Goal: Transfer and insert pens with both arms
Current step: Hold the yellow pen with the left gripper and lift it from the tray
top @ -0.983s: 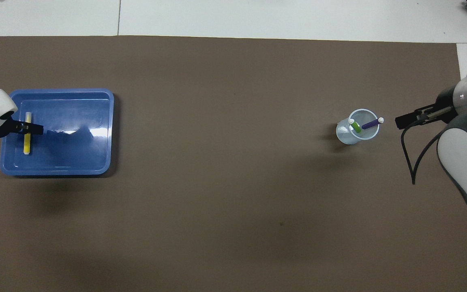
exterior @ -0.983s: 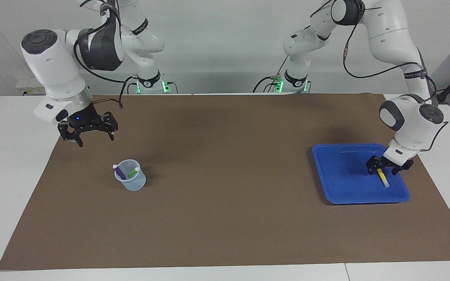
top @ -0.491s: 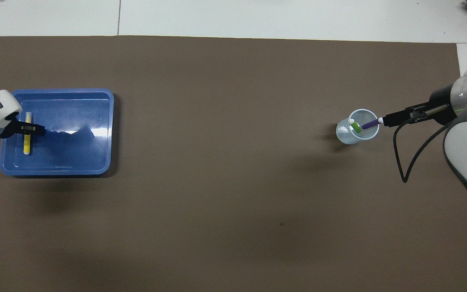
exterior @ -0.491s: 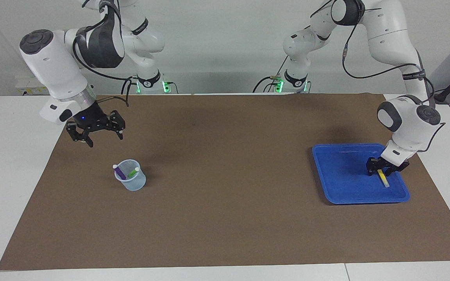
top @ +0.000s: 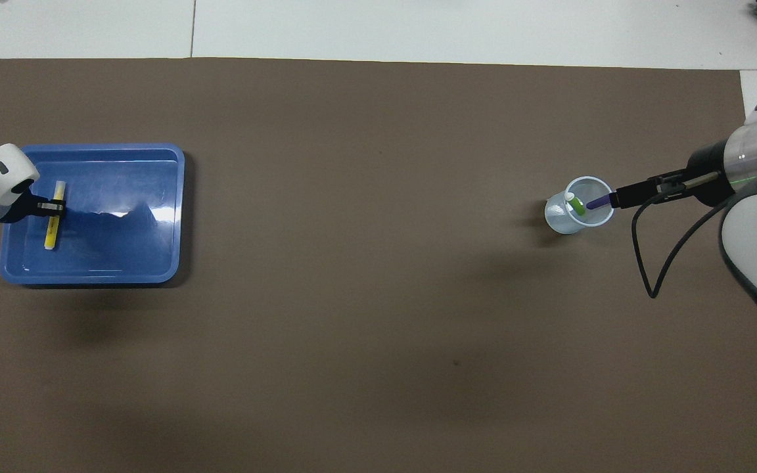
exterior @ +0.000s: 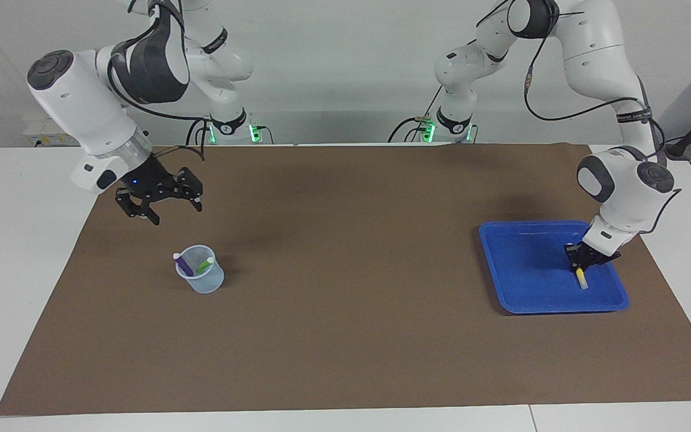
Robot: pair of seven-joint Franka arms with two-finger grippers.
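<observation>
Facing view: left pincer (exterior: 579,264) now clamped on yellow pen (exterior: 582,278) in tray (exterior: 525,300), was wide; right pincer (exterior: 168,211) wide.

At lower right we see the left gripper (exterior: 579,264) clamped on the yellow pen (exterior: 581,278) in the blue tray (exterior: 519,270) (right gripper (exterior: 165,211) spread, upper left).

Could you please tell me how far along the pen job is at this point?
Done: the purple pen and green pen stand in the clear cup. In hand: the left gripper is shut on the yellow pen in the blue tray. Left: getting it into the cup; the right gripper hangs open above the mat near the cup.
</observation>
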